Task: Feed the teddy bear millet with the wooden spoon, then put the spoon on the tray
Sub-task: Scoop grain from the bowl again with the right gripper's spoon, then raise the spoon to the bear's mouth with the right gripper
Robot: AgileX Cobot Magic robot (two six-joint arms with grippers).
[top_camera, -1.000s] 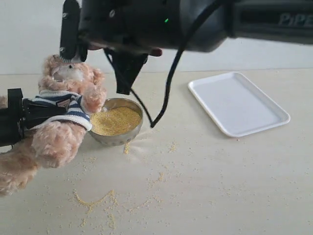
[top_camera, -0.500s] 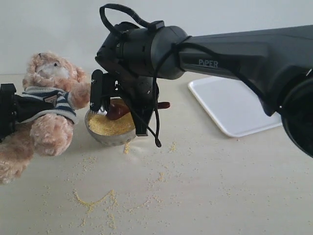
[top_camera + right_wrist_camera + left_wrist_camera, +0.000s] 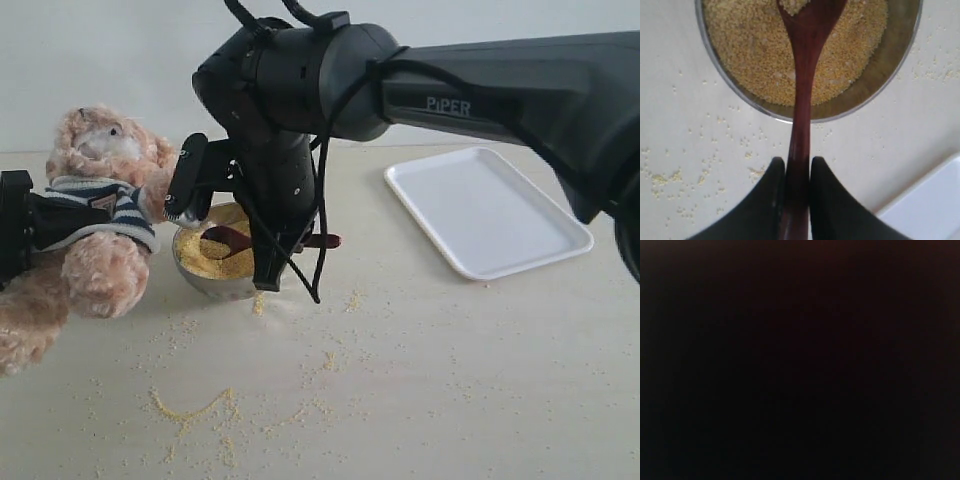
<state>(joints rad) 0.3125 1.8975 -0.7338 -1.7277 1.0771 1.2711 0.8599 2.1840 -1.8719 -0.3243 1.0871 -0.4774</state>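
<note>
The teddy bear (image 3: 100, 205) leans at the far left with my left gripper (image 3: 22, 232) clamped on its striped torso; the left wrist view is black. A steel bowl (image 3: 205, 283) heaped with millet (image 3: 222, 258) stands beside the bear. My right gripper (image 3: 272, 248) hangs over the bowl, shut on the wooden spoon (image 3: 228, 238). In the right wrist view that gripper (image 3: 797, 162) pinches the spoon's handle (image 3: 802, 90), and the spoon's bowl lies on the millet (image 3: 750, 45) with some grains in it. The white tray (image 3: 485, 210) lies bare at the right.
Loose millet (image 3: 190, 410) is scattered over the pale table in front of the bowl, with more grains (image 3: 662, 177) beside it. The big black right arm (image 3: 480, 95) spans the upper scene. A tray corner (image 3: 935, 200) shows near the right gripper.
The right arm has come down from beside the bear's face to the bowl, and the spoon has sunk onto the millet. The bear shifted slightly left early on, then stayed put.
</note>
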